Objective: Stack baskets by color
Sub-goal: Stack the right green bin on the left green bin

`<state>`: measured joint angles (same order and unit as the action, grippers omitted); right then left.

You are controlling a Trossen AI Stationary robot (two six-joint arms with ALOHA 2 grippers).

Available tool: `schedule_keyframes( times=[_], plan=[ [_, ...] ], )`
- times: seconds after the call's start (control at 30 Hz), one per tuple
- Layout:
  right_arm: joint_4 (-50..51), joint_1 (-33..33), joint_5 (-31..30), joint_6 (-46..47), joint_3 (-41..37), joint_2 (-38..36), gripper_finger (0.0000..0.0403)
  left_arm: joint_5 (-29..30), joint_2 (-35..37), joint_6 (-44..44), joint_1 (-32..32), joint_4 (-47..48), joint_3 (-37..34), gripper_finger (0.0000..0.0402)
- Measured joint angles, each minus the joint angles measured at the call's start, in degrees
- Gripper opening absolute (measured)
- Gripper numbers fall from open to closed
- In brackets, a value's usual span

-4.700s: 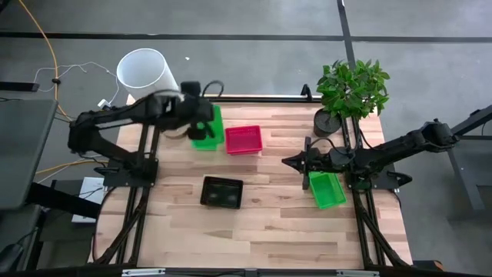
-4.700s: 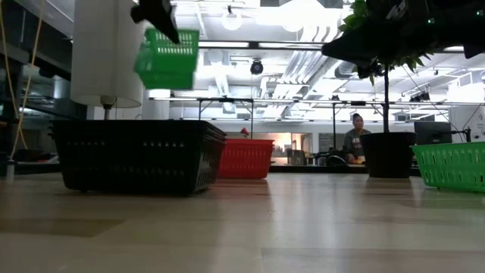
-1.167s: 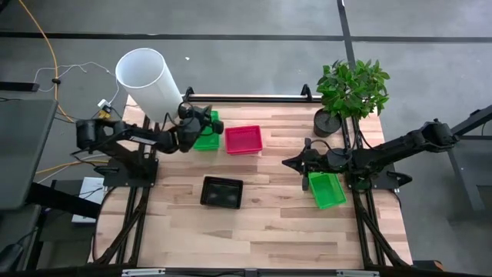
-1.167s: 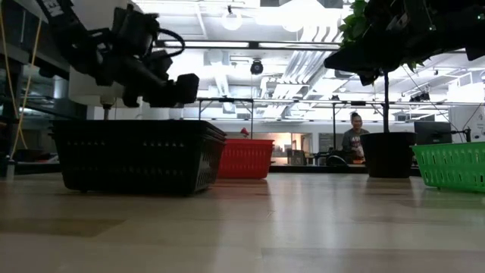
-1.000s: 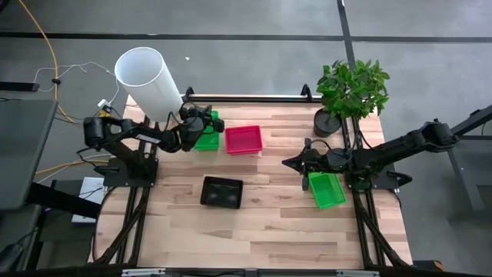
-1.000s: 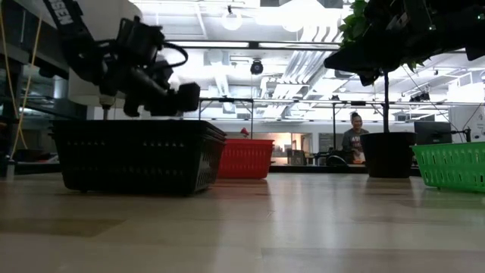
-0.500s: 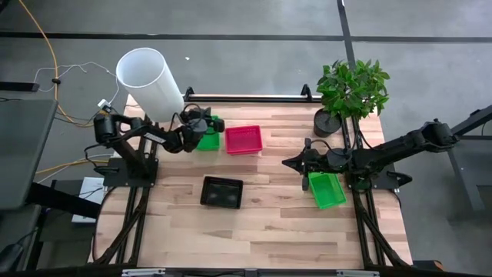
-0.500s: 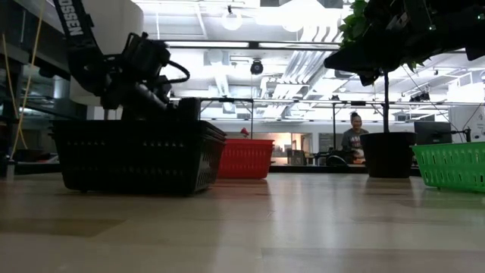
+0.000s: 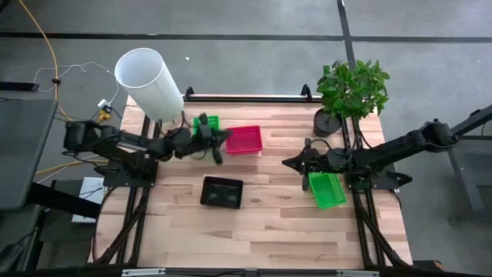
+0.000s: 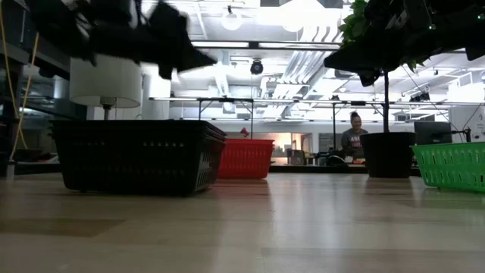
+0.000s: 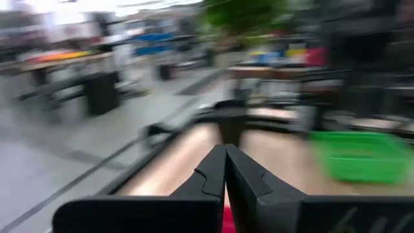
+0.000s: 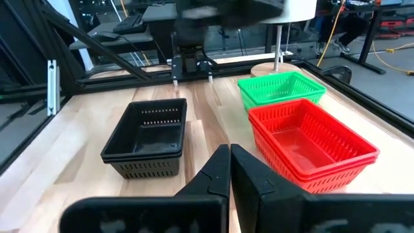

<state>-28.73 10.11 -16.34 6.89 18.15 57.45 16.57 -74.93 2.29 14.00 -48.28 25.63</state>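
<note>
right wrist view alone shows black basket stack doubled, my left gripper blurred mid-frame over pink baskets, fingers together, empty, right gripper pinched together, empty

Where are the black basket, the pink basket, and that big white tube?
black basket (image 9: 221,192), high view, on its dark inner floor
pink basket (image 9: 246,141), high view, on its inner floor
white tube (image 9: 148,83), high view, on its curved side wall
</note>
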Motion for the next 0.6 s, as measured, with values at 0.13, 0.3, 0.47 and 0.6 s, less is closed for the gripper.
schedule_keyframes(
  times=[0.13, 0.3, 0.47, 0.6],
  plan=[
    [-0.7, 0.0, 0.0, 0.6, 0.0, 0.0, 0.0, 0.0, 6.7, 2.8, -9.4, 6.9, 0.0, 0.0],
    [-2.9, 0.0, 0.0, -0.5, 0.0, 0.0, 0.0, 8.8, 14.1, 3.9, -21.4, 17.0, 0.0, 0.0],
    [-4.2, 0.0, 0.0, -0.9, 0.0, 0.0, 0.0, 13.1, 19.4, 2.8, -29.1, 21.4, -2.2, 0.0],
    [-4.2, 0.0, 0.3, -0.9, 0.0, 0.0, 0.0, 15.0, 23.2, 1.4, -31.3, 17.8, -7.9, 0.0]
  ],
)
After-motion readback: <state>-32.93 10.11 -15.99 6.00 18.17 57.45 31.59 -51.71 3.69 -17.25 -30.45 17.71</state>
